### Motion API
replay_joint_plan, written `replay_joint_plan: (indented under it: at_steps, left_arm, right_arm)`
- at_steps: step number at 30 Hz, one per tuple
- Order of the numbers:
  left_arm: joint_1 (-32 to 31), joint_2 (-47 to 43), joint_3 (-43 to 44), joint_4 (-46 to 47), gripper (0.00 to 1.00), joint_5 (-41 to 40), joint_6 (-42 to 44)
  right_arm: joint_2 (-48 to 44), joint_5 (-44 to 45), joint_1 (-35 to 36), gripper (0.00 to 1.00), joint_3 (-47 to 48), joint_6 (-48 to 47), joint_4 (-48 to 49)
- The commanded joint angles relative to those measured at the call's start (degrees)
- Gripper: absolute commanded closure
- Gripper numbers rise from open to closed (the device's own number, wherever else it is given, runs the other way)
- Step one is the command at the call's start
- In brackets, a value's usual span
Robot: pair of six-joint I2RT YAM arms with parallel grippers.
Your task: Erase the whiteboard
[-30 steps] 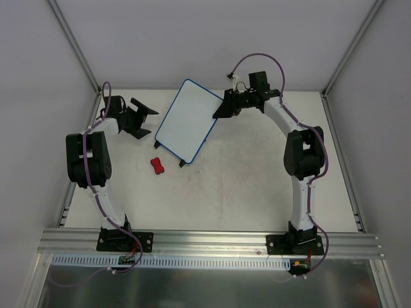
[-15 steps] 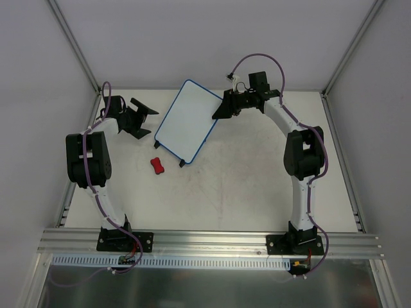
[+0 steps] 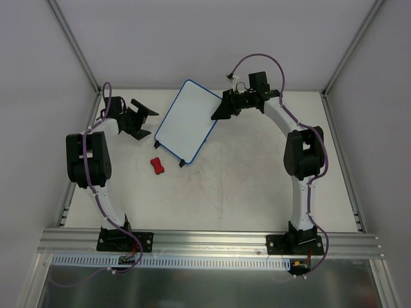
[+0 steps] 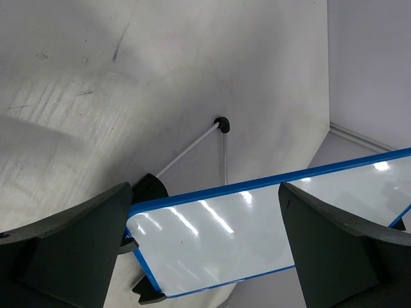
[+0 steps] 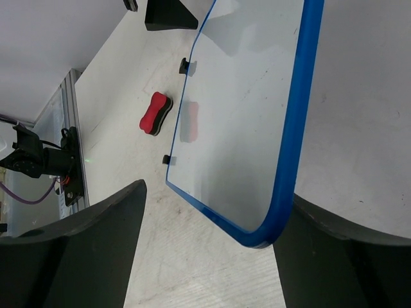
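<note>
Squarely between the two grippers sits the whiteboard (image 3: 187,120), a white panel with a thin blue frame and rounded corners. It stands on small black feet (image 5: 185,65) on the table (image 3: 250,186), turned at an angle to the table edges. Its surface looks clean and shows only reflections.

One rounded corner of the board reaches in between the fingers of the right gripper (image 3: 219,111). That gripper's jaws are spread wide. In the right wrist view the blue frame runs just beside one finger (image 5: 347,250), though contact cannot be made out. The other finger (image 5: 70,253) is well clear of the board, with bare table showing in the gap.

The left gripper (image 3: 144,120) is spread as wide as it goes and holds nothing. The board's opposite edge lies just ahead of its fingertips, without touching them. From the left wrist, the panel spans the space in front of both fingers, with a thin wire leg (image 4: 192,149) ending in a black foot beyond it.

A small red eraser (image 3: 157,165) lies on the table past the board's far side from the right gripper. It is near the board's lower edge and apart from both grippers.
</note>
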Motion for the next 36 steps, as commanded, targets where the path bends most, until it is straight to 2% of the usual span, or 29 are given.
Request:
replay_joint_plan:
  at_steps: [1,3,4,6,14,21,26,29,30,32,36]
  left_arm:
    - [0.3,-3.4,-0.5,0.9,0.01,-0.2,1.1]
    - [0.4,-3.4,-0.5,0.9,0.01,-0.2,1.1]
    - [0.4,-3.3,-0.5,0.9,0.01,-0.2,1.1]
    - [0.4,-3.3,-0.5,1.0,0.01,-0.2,1.1]
    - [0.9,-4.5,-1.0,1.2,0.01,-0.3,0.9]
    - [1.6,-11.3,-5.7,1.3,0.01,-3.6,1.3]
    - [1.8,-17.4,-11.6,1.3,0.01,-5.3,2.5]
    - [1.9,-23.1,-16.4,1.2,0.01,-6.3,4.0]
    - [1.9,-24.8,-17.8,1.3,0.01,-6.3,4.2]
    - [1.8,-29.7,-21.8,1.2,0.01,-5.8,5.6]
    - [1.8,-41.2,-28.9,1.2,0.01,-5.3,8.9]
  right_arm:
    - [-1.6,0.6,0.2,0.19,-0.6,-1.3,1.8]
    - [-1.6,1.0,0.1,0.14,-0.7,-1.3,1.8]
    - [-1.6,1.1,0.1,0.05,-0.6,-1.4,1.7]
    - [-1.7,1.5,0.0,0.01,-0.8,-1.5,1.9]
    - [-3.5,2.9,-0.9,0.01,-1.5,0.2,3.0]
    - [-10.1,4.1,-3.8,0.01,-7.1,4.4,7.8]
    - [-21.8,6.3,-5.2,0.01,-18.7,8.0,14.3]
    - [-28.6,9.9,-5.2,0.01,-24.8,11.2,17.8]
    - [-30.4,13.7,-5.2,0.01,-26.3,11.9,18.4]
    - [-33.9,16.4,-5.2,0.01,-29.9,15.2,20.2]
    - [-45.6,21.9,-3.9,0.01,-43.1,19.9,25.5]
